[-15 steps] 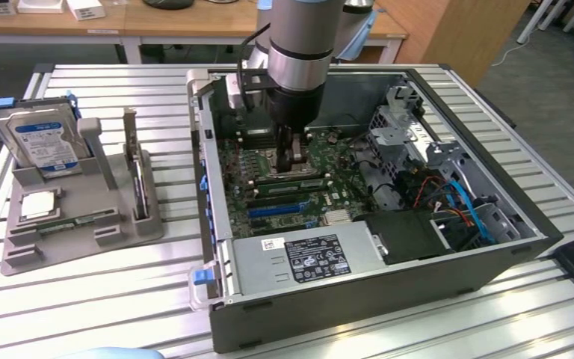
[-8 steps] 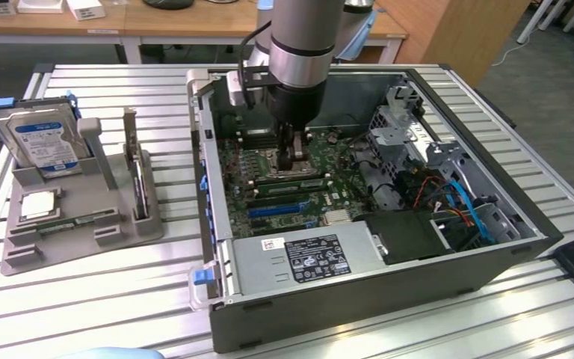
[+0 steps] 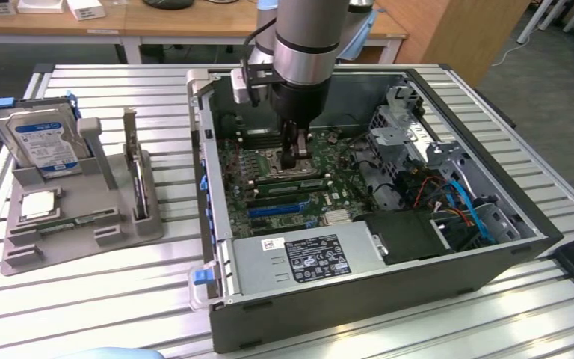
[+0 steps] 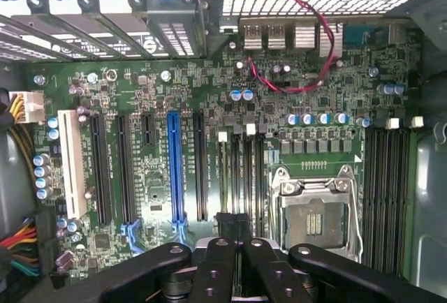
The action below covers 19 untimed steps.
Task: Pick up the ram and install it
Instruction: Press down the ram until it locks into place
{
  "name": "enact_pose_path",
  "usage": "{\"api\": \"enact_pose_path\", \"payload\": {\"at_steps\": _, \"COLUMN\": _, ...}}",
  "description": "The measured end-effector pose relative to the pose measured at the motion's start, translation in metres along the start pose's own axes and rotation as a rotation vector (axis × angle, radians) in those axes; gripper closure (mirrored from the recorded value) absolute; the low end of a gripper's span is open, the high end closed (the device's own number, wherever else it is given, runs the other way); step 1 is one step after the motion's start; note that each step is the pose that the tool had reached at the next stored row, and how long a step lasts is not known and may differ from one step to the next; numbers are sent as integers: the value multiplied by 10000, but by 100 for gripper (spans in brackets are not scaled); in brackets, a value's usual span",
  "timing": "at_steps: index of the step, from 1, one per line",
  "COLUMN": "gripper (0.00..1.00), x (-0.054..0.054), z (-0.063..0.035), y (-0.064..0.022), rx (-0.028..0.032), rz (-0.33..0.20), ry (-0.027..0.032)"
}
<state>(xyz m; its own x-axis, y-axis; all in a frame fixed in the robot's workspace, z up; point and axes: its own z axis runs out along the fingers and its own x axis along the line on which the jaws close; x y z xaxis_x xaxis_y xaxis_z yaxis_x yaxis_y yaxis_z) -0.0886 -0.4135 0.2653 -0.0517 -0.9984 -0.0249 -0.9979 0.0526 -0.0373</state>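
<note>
The ram [image 3: 68, 223], a narrow green stick, lies flat at the front of the grey holder [image 3: 28, 258] on the exterior view's left, far from the arm. My gripper [image 3: 295, 163] is inside the open computer case [image 3: 367, 292], low over the motherboard [image 3: 267, 161]. It is shut, with its fingertips pressed together. In the wrist view the gripper [image 4: 234, 223] hangs over the dark memory slots [image 4: 241, 170] next to the empty CPU socket [image 4: 314, 216]. I see nothing between the fingers.
The holder also carries a blue-labelled hard drive [image 3: 42, 142] standing upright and a square silver CPU chip [image 3: 38, 203]. Inside the case are a power supply [image 3: 312, 258], a drive cage [image 3: 406, 127] and loose cables [image 3: 462, 206]. Another bank of slots [image 4: 391, 191] lies beyond the socket.
</note>
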Motion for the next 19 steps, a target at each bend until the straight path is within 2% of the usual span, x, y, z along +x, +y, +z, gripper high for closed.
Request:
{"api": "enact_pose_path", "payload": {"at_steps": 13, "gripper": 90, "x": -9, "z": -12, "y": -154, "rx": -2, "rz": 2, "ry": -48}}
{"api": "enact_pose_path", "payload": {"at_steps": 19, "gripper": 90, "x": -12, "z": -18, "y": -200, "rx": -3, "rz": 3, "ry": -74}}
